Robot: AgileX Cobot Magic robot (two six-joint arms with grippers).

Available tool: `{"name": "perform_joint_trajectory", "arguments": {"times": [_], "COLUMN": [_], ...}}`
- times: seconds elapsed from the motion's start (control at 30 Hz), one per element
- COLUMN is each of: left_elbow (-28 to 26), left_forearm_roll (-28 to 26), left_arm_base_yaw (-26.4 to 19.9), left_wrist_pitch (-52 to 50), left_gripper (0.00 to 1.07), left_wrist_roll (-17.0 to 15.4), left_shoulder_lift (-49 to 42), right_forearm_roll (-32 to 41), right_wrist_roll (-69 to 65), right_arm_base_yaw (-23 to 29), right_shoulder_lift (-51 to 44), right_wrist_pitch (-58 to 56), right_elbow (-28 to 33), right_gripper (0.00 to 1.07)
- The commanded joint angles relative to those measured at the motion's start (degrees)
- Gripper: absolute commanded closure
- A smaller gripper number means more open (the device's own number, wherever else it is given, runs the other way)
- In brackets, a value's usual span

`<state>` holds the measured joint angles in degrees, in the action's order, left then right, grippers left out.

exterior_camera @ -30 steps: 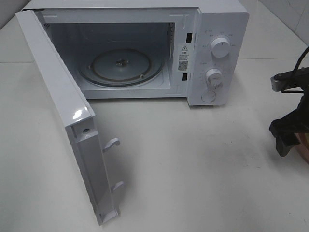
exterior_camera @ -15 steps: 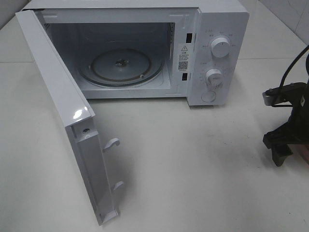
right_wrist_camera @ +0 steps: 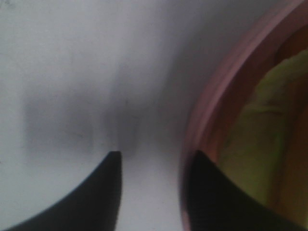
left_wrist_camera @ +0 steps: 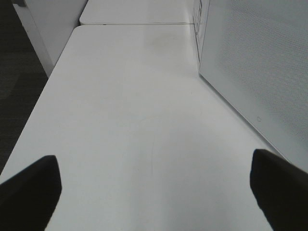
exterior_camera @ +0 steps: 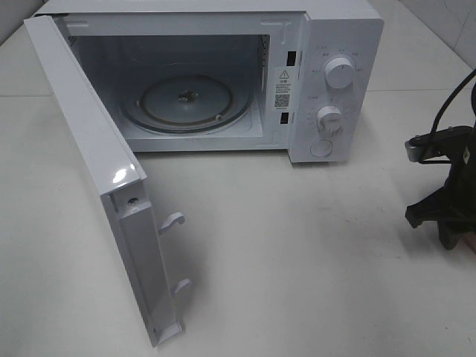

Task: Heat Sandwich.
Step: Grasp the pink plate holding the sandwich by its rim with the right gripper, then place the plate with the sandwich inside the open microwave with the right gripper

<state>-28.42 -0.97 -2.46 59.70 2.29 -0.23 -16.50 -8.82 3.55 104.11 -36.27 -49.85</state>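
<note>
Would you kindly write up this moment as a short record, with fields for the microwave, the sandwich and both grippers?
microwave: door swung wide open, glass turntable bare
sandwich: in the pink dish on the table, outside the microwave
right gripper: open, low at the dish's rim, nothing held
left gripper: open, empty, above the table beside the microwave

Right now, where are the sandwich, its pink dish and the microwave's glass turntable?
sandwich (right_wrist_camera: 262,144): right wrist view, on its pale yellow face.
pink dish (right_wrist_camera: 216,91): right wrist view, on its rim.
glass turntable (exterior_camera: 160,104): exterior high view, on bare glass left of its hub.
</note>
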Motion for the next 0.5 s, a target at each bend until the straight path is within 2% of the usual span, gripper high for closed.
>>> {"name": "perform_joint_trajectory", "arguments": {"times": [0.03,0.5], "left_elbow": [0.1,0.1], "left_forearm_roll": [0.0,0.0], "left_arm_base_yaw": [0.0,0.0], "left_wrist_pitch": [-0.3,-0.3], "left_gripper": [0.08,0.08], "left_wrist_roll": [-0.2,-0.2], "left_shoulder_lift": [-1.7,-1.7], "right_forearm_roll": [-2.4,-2.8], "right_wrist_roll": [-1.3,-1.4], "right_arm_base_yaw": [-0.3,-0.3], "right_shoulder_lift": [0.2,0.2], "right_wrist_pitch": [-0.1,-0.4], "right_elbow": [-0.2,-0.2], "right_gripper": [1.07,1.07]}}
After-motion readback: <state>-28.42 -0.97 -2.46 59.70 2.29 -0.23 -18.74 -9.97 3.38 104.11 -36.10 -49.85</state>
